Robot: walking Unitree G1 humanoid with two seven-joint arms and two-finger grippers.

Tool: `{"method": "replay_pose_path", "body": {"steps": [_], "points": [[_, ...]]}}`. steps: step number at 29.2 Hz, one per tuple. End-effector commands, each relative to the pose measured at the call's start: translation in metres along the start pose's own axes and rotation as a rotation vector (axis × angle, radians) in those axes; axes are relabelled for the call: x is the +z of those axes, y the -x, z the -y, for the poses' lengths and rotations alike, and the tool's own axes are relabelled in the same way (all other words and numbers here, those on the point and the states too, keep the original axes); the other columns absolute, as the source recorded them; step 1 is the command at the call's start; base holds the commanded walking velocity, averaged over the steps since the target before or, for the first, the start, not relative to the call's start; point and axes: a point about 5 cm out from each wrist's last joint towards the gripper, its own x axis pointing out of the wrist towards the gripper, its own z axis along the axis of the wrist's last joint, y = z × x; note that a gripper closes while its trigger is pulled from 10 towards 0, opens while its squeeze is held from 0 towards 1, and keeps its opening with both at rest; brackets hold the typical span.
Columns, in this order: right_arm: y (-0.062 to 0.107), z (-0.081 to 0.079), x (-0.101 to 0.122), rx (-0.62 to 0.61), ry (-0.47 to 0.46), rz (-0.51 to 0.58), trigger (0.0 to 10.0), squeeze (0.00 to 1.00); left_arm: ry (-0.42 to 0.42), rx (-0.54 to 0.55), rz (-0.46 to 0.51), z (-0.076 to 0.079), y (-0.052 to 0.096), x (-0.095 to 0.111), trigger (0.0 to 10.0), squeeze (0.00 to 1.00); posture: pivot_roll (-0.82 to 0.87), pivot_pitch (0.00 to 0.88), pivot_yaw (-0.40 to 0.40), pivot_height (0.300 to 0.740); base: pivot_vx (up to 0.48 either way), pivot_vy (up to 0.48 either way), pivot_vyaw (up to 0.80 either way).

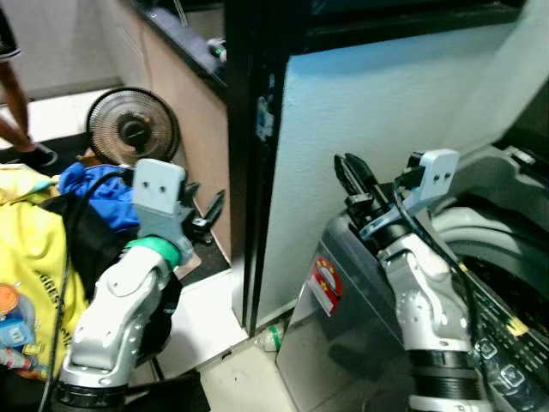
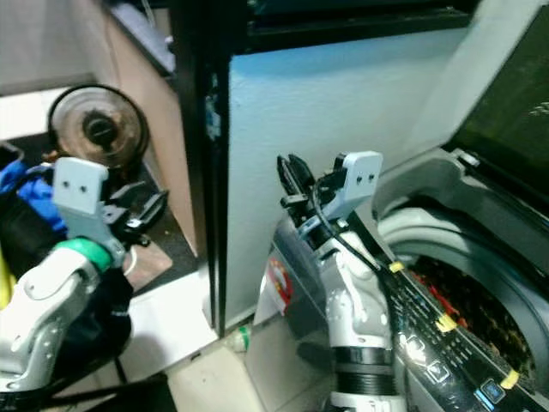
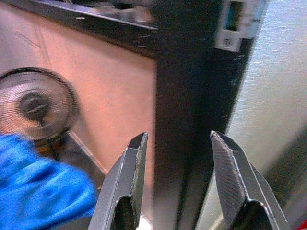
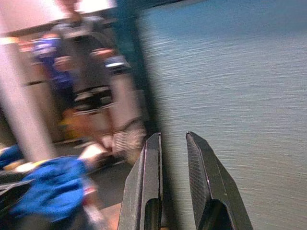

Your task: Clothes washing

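Observation:
A heap of clothes lies at my left: a yellow garment, a blue one and dark cloth between them. My left gripper hangs just right of the heap, open and empty, pointing at the dark door post. The top-loading washing machine stands at my right with its lid raised; something dark and reddish lies in the drum. My right gripper is raised over the washer's left corner, its fingers a narrow gap apart with nothing between them.
A round fan stands on the floor behind the clothes. A person's legs are at the far left. A pale wall panel rises behind the washer. A small bottle lies on the floor by the post.

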Motion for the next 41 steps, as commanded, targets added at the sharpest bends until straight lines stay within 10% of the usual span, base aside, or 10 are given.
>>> {"method": "replay_pose_path", "body": {"steps": [1, 26, 41], "points": [[0.004, 0.003, -0.001, -0.021, -0.019, -0.001, 10.0, 0.00, -0.001, -0.012, -0.002, 0.003, 0.001, -0.001, 10.0, 0.00, 0.06, 0.000, -0.016, 0.740, 0.000, 0.000, 0.80], [-0.010, 0.006, 0.010, -0.030, -0.055, 0.034, 10.0, 0.00, 0.083, 0.104, 0.025, -0.007, 0.006, -0.005, 10.0, 0.00, 0.05, 0.000, -0.041, 0.740, 0.000, 0.000, 0.79], [-0.010, 0.005, 0.004, -0.045, -0.083, 0.012, 10.0, 0.00, 0.114, 0.107, 0.023, -0.004, 0.009, -0.007, 10.0, 0.00, 0.05, 0.000, -0.032, 0.740, 0.000, 0.238, 0.00]]}}
